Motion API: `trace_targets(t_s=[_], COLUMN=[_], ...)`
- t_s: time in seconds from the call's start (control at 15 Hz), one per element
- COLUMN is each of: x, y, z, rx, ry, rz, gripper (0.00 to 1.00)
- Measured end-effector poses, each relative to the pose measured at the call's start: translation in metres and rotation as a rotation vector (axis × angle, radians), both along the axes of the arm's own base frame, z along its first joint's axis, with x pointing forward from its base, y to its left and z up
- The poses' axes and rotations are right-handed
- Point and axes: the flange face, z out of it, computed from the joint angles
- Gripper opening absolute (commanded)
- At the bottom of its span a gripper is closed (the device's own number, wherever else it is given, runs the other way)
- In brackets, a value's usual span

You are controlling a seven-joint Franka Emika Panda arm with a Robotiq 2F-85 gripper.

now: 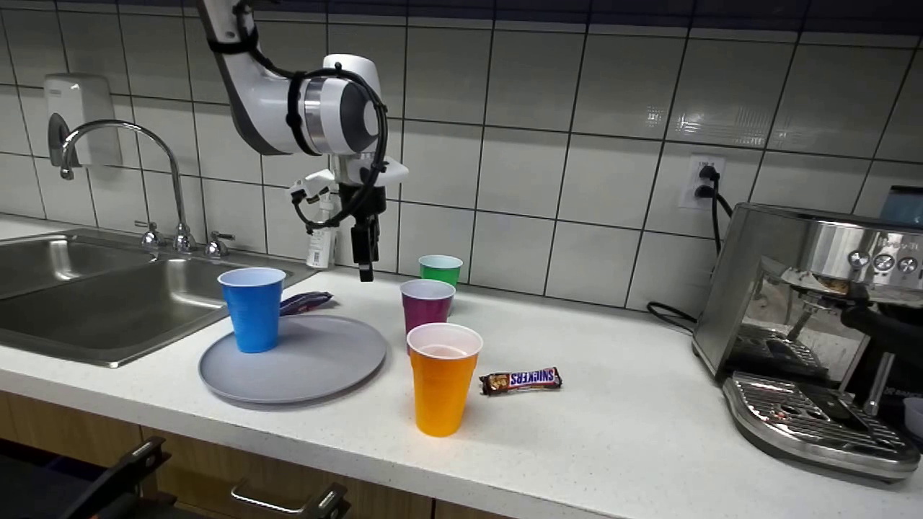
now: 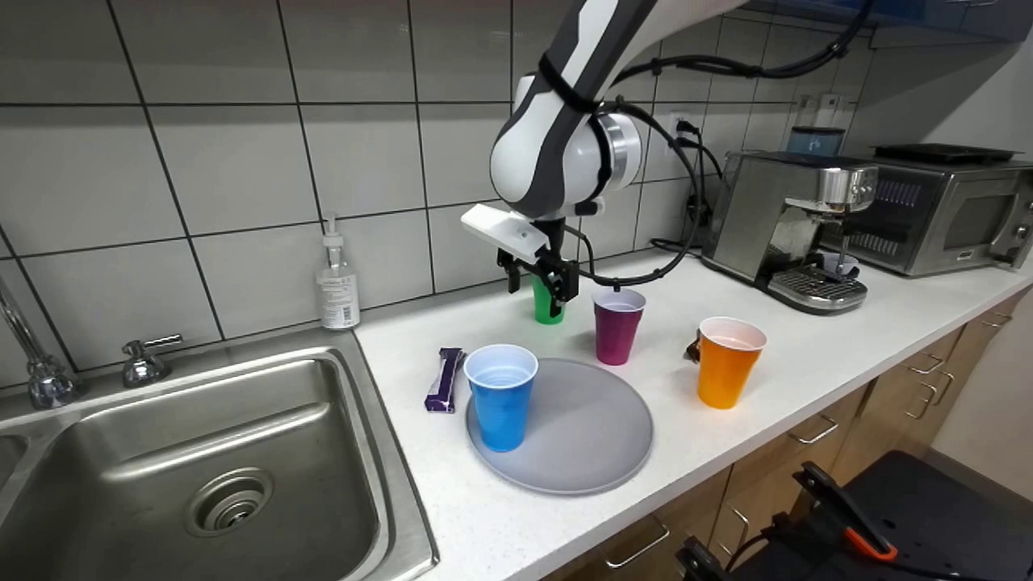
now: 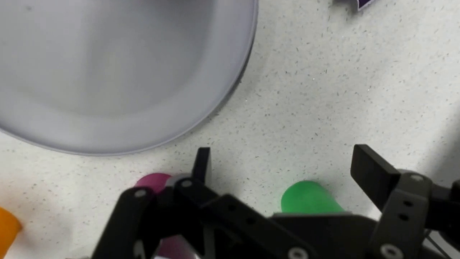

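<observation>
On my wrist view, the gripper (image 3: pixel 284 153) is spread wide, its jaws far apart and holding nothing, and through the gap I look down at the speckled countertop (image 3: pixel 291 118). The green cup (image 3: pixel 307 198) shows low in that gap; the magenta cup (image 3: pixel 154 181) is partly hidden behind the jaw on the picture's left. A gray plate (image 3: pixel 125 90) fills the upper left. An orange cup (image 3: pixel 7 228) pokes in at the left edge, and a corner of purple wrapper (image 3: pixel 363 3) shows at the top.

In an exterior view, I see the blue cup (image 1: pixel 251 313) standing upright on the plate, near its rim. My gripper points down in the air above the countertop; it is nearly side-on here, so this angle doesn't show me its spread. The green cup stands upright near the tiled wall (image 1: pixel 533 173), with the magenta cup in front of it and the orange cup nearest the camera. A Snickers bar (image 1: pixel 520 380) lies near the orange cup, and a coffee machine (image 1: pixel 786 303) stands at far right.

In an exterior view, the purple wrapper lies beside the plate, close to the blue cup. A soap bottle (image 2: pixel 337 290) stands by the corner of the sink (image 2: pixel 381 444). My gripper blocks part of the green cup.
</observation>
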Motion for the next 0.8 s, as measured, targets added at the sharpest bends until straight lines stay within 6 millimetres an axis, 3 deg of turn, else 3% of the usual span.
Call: trace_targets(t_s=[0.33, 0.8], x=[0.021, 0.041], y=[0.003, -0.007], z=[-0.011, 0.016], rx=[-0.006, 0.002], ry=[-0.015, -0.088], rz=[-0.072, -0.207], gripper=[1.00, 1.00])
